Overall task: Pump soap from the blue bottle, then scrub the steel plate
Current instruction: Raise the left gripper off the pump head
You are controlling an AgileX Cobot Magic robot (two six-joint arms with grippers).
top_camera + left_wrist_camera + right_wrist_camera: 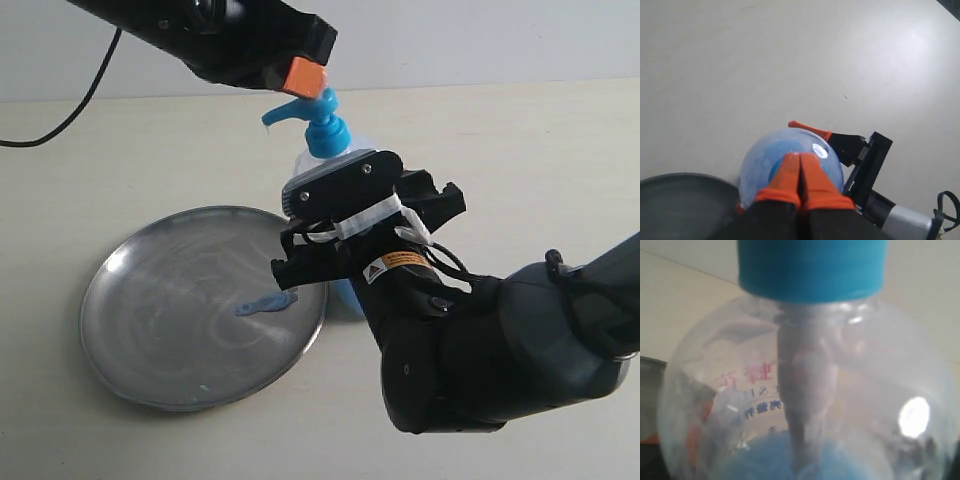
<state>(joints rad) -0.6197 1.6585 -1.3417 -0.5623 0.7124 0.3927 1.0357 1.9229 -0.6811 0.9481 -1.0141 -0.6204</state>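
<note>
The blue bottle (326,132) stands upright just right of the steel plate (110,270). My right gripper (365,225) reaches in from the right with its fingers on either side of the clear body, shut on it. In the right wrist view the bottle (840,390) fills the frame, with blue liquid low inside. Coming from above, my left gripper (305,77) has its orange fingertips (790,172) pressed together, resting on the pump head. A blob of blue soap (265,303) lies on the plate below the spout.
A black cable (70,110) hangs in the air from the left arm at the far left. The right arm's bulky dark body (480,350) fills the near right. The plate's dark rim (680,200) also shows in the left wrist view.
</note>
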